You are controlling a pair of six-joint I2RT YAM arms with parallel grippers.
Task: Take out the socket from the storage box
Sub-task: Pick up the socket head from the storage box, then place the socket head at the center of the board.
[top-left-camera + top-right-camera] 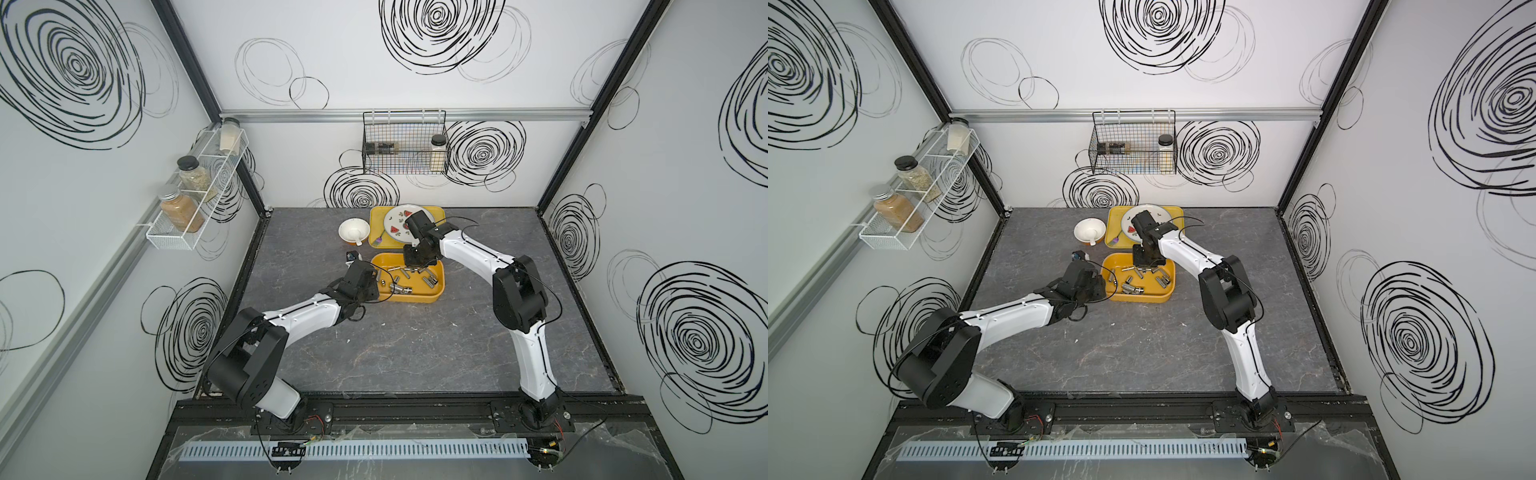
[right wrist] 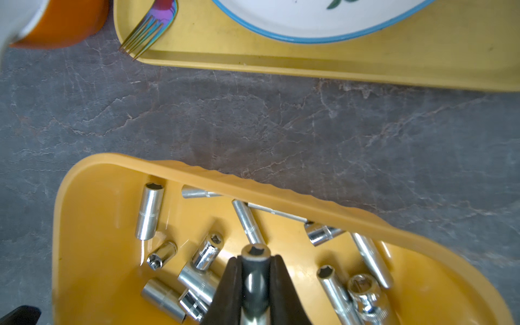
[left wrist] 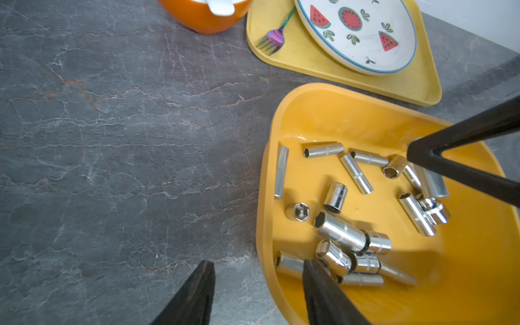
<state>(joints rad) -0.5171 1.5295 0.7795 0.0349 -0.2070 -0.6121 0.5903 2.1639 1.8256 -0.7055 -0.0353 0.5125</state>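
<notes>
The storage box (image 1: 415,298) (image 1: 1142,298) is a deep yellow-orange tub on the grey table, with several loose chrome sockets (image 3: 342,232) lying in it. My right gripper (image 2: 255,260) hangs over the box's far side (image 1: 413,266), shut on one chrome socket (image 2: 255,270) whose hex end sticks out past the fingertips. My left gripper (image 3: 257,267) stands open at the box's left wall (image 3: 323,112). One of its fingers is outside over the table and the other is inside over the sockets, with nothing held.
Behind the box lies a flat yellow tray (image 1: 376,216) with a watermelon plate (image 3: 357,33) and a fork (image 3: 274,38). An orange bowl (image 1: 354,232) stands to its left. A wire basket (image 1: 405,143) hangs on the back wall.
</notes>
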